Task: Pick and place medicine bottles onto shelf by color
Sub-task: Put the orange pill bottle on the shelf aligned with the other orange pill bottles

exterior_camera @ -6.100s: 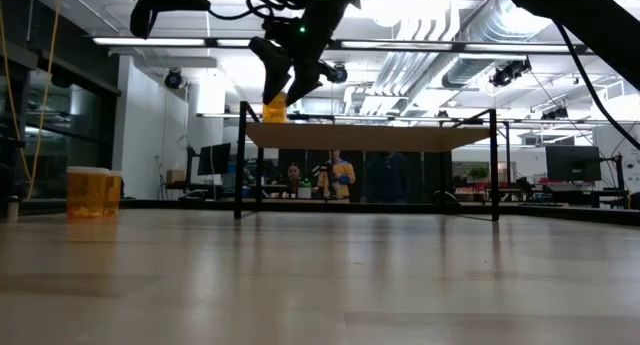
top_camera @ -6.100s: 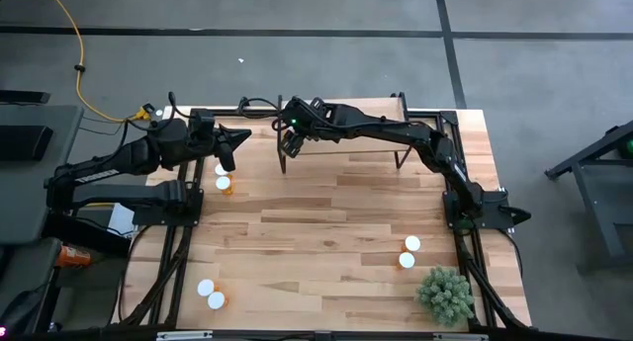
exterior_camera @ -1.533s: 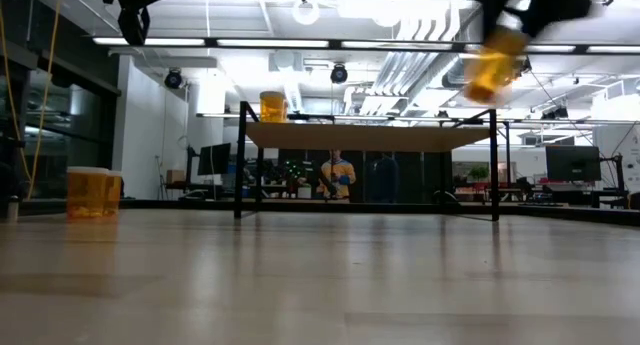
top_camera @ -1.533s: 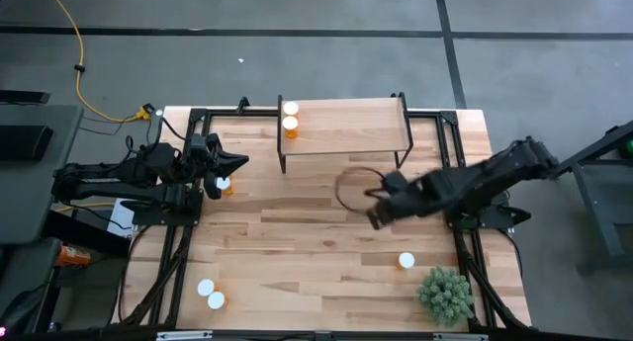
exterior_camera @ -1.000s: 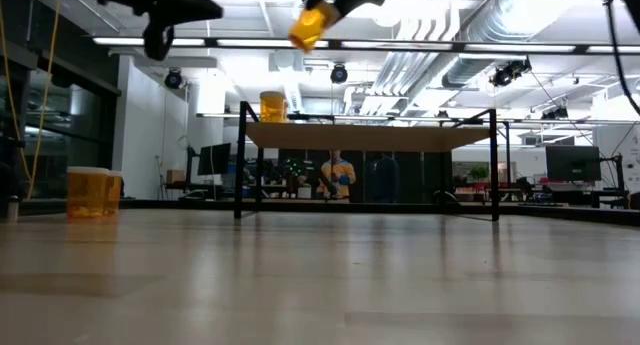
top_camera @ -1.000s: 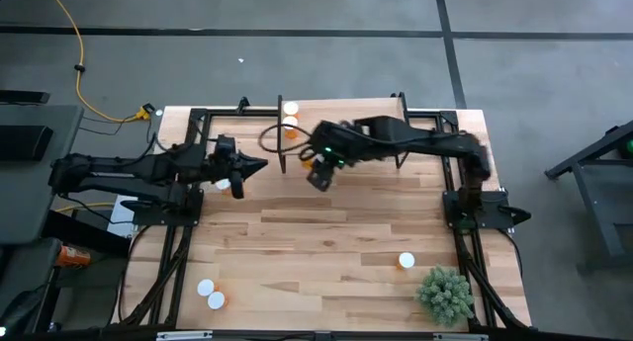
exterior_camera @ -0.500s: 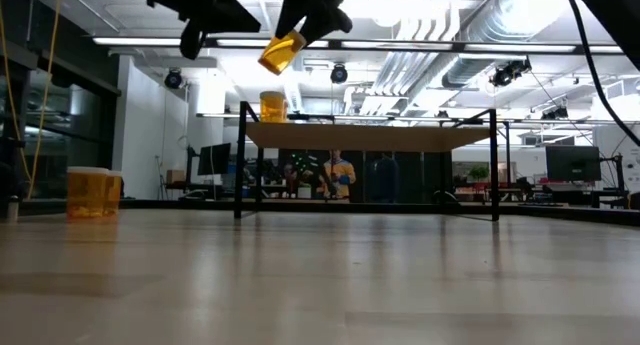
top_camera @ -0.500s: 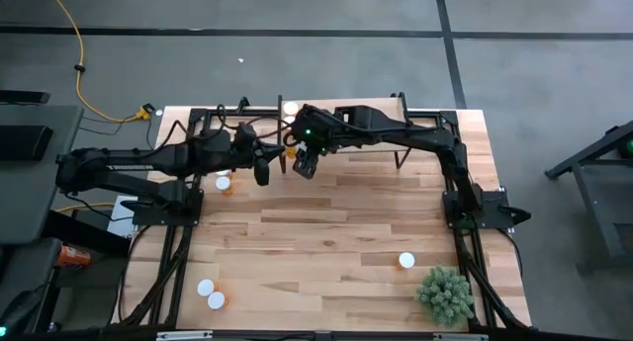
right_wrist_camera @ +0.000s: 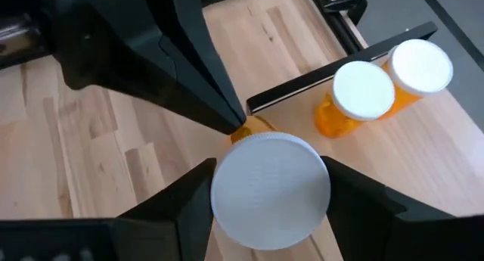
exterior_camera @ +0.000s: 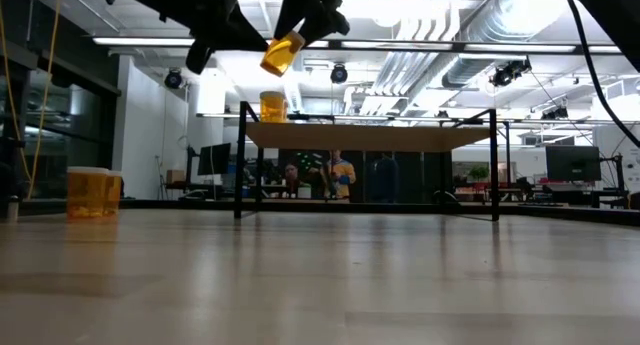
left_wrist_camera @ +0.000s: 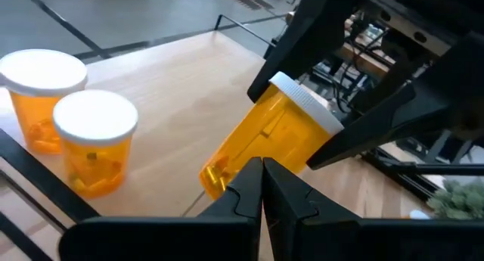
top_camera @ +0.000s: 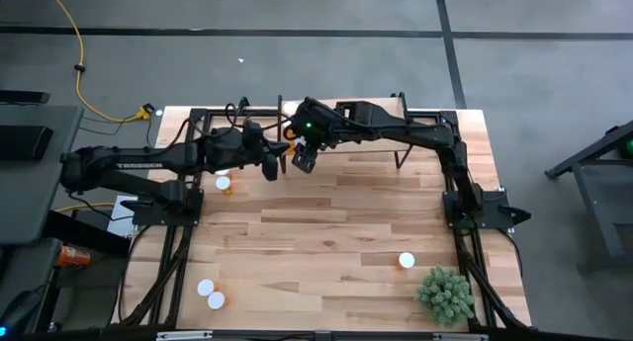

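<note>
Two dark metal arms meet over the near left corner of the shelf [top_camera: 346, 122], a small flat board of pale wood on thin black legs. The right gripper [top_camera: 303, 155] pinches one medicine bottle [exterior_camera: 282, 53] in the air, tilted, with its round white cap pointing up toward the gripper. This held bottle [left_wrist_camera: 272, 140] is see-through orange plastic with a ridged white cap. The left gripper [top_camera: 269, 168] has its two fingers pressed together, and its tip sits right at the low end of the held bottle; I cannot tell if it touches.

Two more bottles [left_wrist_camera: 68, 117] stand upright side by side on the shelf's left end, and small orange pills lie in the bottom of each. Both have smooth white caps.

On the big plank table [top_camera: 326, 232] two bottles lie near the left arm's base. Two bottles [top_camera: 210, 294] lie close together near the front left corner. One bottle [top_camera: 406, 261] rests at the front right, near a bushy green plant [top_camera: 445, 294]. In the low view, two orange bottles [exterior_camera: 92, 193] stand at the far left of the table.

Half a second ago the left gripper was a bit farther back from the held bottle; now it has slid closer, right up to it. The right gripper has hardly moved.
</note>
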Action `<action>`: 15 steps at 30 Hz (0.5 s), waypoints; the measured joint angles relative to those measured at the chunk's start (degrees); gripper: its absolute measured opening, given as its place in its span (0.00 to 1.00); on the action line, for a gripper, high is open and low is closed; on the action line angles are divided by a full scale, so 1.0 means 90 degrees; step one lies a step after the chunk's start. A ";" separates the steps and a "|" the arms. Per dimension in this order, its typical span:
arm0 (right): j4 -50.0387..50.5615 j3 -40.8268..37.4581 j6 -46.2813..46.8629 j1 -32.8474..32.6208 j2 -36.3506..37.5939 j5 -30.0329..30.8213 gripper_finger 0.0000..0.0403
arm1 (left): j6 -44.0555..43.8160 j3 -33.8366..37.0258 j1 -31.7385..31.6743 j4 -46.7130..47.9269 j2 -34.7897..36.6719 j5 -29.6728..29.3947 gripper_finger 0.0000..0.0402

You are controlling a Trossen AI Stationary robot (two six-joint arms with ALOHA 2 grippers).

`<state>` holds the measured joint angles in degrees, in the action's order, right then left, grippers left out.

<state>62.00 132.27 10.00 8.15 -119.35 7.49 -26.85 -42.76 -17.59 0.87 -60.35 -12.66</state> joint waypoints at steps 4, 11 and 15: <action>-0.0098 -0.0003 0.0000 0.0077 0.0000 0.0044 0.51 | -0.0003 0.0000 -0.0006 -0.0072 -0.0105 0.0074 0.00; -0.0275 -0.0003 0.0000 0.0160 0.0000 0.0063 0.51 | -0.0019 0.0000 -0.0004 -0.0091 -0.0221 0.0220 0.00; -0.0341 -0.0003 0.0000 0.0186 0.0001 0.0069 0.51 | 0.0190 0.0005 -0.0047 0.0362 -0.0041 0.0359 0.00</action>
<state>58.93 132.25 10.00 9.83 -119.34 8.10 -25.14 -42.72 -18.01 4.13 -60.72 -9.42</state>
